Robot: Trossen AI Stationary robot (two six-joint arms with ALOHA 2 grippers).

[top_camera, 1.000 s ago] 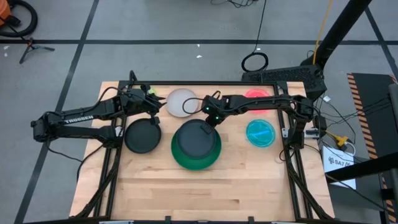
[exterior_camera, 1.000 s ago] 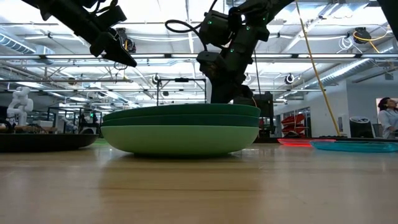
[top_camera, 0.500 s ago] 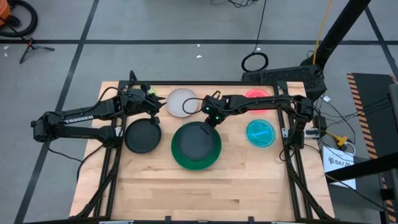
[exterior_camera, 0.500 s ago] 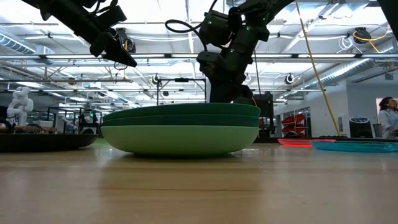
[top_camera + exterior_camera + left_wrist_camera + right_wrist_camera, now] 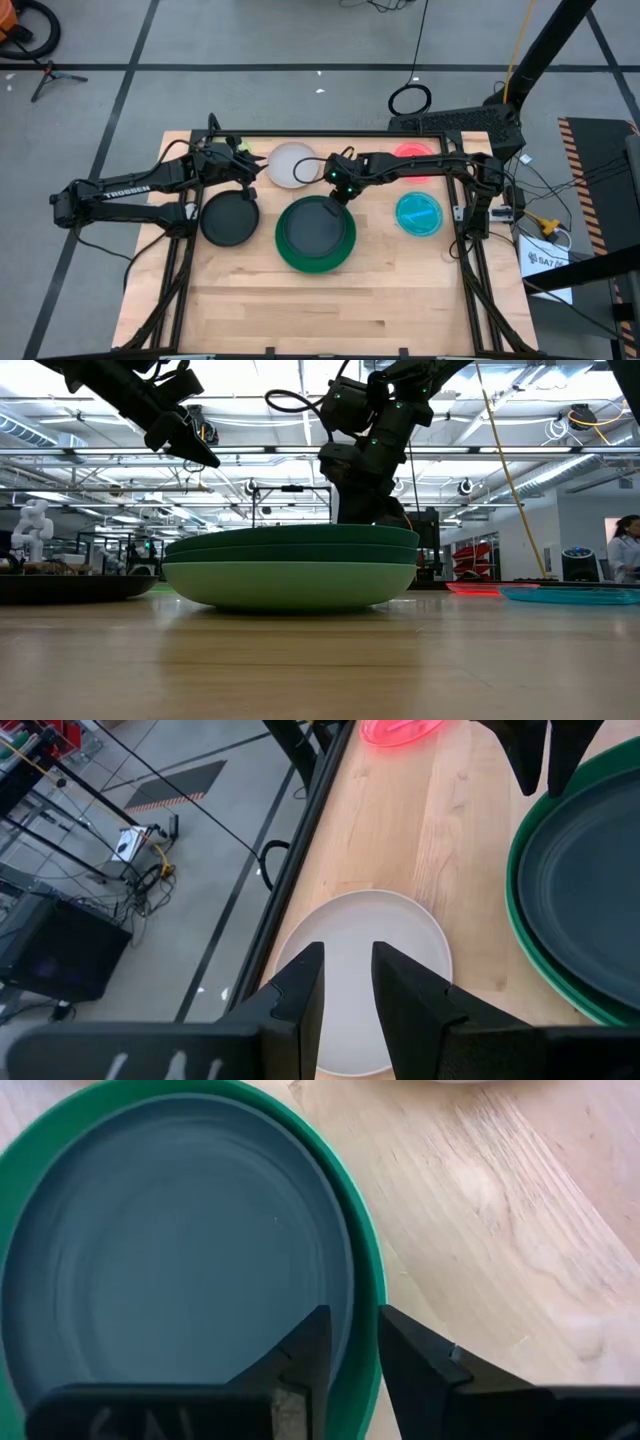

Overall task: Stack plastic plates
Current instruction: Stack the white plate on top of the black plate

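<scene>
Wooden tabletop (image 5: 300,310), plates part-stacked.
High view: my right hand (image 5: 338,196) at the far rim of the dark grey plate (image 5: 316,228) atop the green stack (image 5: 290,258); black plate (image 5: 228,218), white plate (image 5: 292,164), red (image 5: 412,155), cyan (image 5: 418,213) loose. Low view: stack level. Left wrist: my left hand (image 5: 345,982) slightly parted, empty, above white. Right wrist: fingers (image 5: 308,1342) slightly apart, holding nothing. Grey seems placed; next, fetch another medium plate.

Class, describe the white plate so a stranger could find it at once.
Start at the green stack in the table's middle. Look toward the far edge, between the two grippers: the white plate lies alone there. It is the only pale, opaque plate.
</scene>
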